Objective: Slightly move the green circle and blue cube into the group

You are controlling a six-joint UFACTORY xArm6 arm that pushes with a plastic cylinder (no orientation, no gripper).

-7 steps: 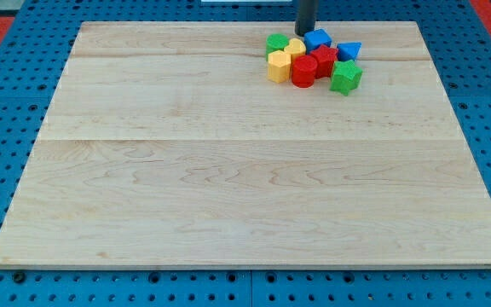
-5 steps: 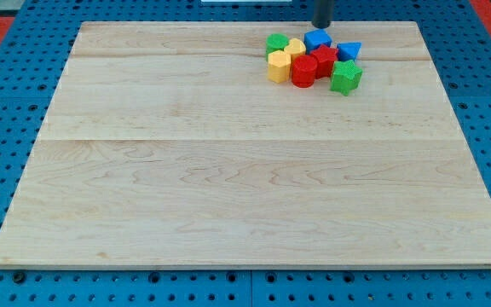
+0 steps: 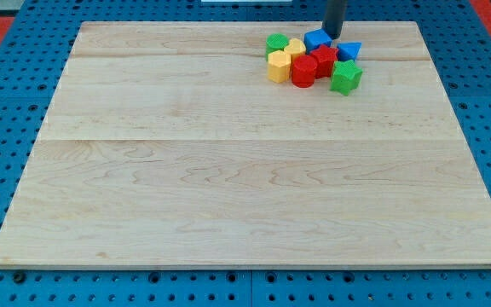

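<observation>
The green circle [image 3: 276, 42] sits at the left end of a tight cluster near the board's top edge. The blue cube [image 3: 317, 39] sits at the cluster's top, right of a yellow block [image 3: 296, 47]. My tip [image 3: 334, 35] stands just right of the blue cube, close to or touching its right side, above a blue triangle-like block [image 3: 349, 50]. The rod rises out of the view's top.
The cluster also holds a yellow block [image 3: 279, 66], a red cylinder [image 3: 304, 71], a red block [image 3: 323, 59] and a green star-like block [image 3: 345, 77]. All lie on a wooden board [image 3: 228, 170] over a blue pegboard.
My tip has moved right along the cluster's top, from above the yellow block to the blue cube's right side. The blocks have not visibly shifted.
</observation>
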